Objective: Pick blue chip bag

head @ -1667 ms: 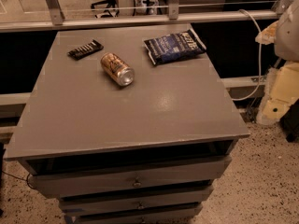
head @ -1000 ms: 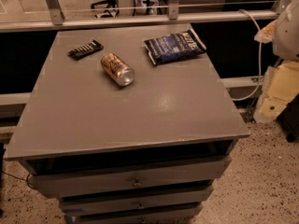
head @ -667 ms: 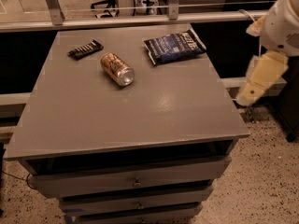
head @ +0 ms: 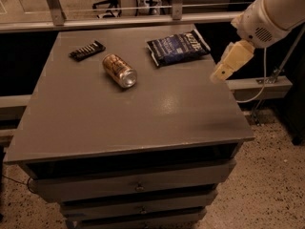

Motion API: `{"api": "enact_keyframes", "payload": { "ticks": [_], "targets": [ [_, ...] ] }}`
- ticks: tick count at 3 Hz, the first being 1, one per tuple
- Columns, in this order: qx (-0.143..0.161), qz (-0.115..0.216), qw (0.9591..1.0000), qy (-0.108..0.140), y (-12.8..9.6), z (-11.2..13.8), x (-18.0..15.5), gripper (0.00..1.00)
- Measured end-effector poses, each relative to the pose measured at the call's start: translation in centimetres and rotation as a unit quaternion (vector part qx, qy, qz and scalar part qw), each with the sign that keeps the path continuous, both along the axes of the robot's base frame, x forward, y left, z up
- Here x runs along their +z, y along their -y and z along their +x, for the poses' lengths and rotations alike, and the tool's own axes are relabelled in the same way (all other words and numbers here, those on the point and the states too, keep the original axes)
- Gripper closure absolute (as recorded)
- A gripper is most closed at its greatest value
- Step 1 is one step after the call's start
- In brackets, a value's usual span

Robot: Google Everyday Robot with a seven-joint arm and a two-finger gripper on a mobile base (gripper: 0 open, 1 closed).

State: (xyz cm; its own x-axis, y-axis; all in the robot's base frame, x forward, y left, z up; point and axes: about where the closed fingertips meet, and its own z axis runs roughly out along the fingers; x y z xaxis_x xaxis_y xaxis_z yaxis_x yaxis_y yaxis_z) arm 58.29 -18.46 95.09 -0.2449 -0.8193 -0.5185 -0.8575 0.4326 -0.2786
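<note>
Hovering in the upper right of the frame, just off the right-hand edge of the table [head: 143, 113], the gripper [head: 224, 69] hangs pale and angled down-left from the white arm [head: 271, 13], with nothing visibly held; whether it is released or clenched cannot be told from this view. The blue chip bag [head: 177, 46] lies flat on the tabletop in the upper middle-right of the frame, near the far edge, white lettering facing up. It sits to the upper left of the gripper and apart from it, with bare table between. A gold can [head: 119, 70] lies on its side to the left of the bag, and a small black packet [head: 86, 50] lies further left near the far corner; neither touches the bag. By my reading the task is at its approach step: the bag is untouched and no grasp has been made. The next move calls for carrying the gripper left and up in the frame until it is over the bag, then lowering it to pinch the crinkly, low-lying bag, probably across its narrower span, without pushing it off the far edge
</note>
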Motion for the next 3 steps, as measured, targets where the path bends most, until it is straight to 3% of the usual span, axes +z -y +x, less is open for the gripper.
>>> {"api": "enact_keyframes", "payload": {
  "ticks": [1,2,3],
  "targets": [
    [0.0,0.0,1.0,0.0,0.0,0.0,0.0,0.0],
    [-0.021,0.049,0.9986,0.002,-0.6,1.5,-1.1,0.0],
    [-0.041,0.111,0.9929,0.016,-1.6,5.2,-2.8,0.0]
  ]
}}
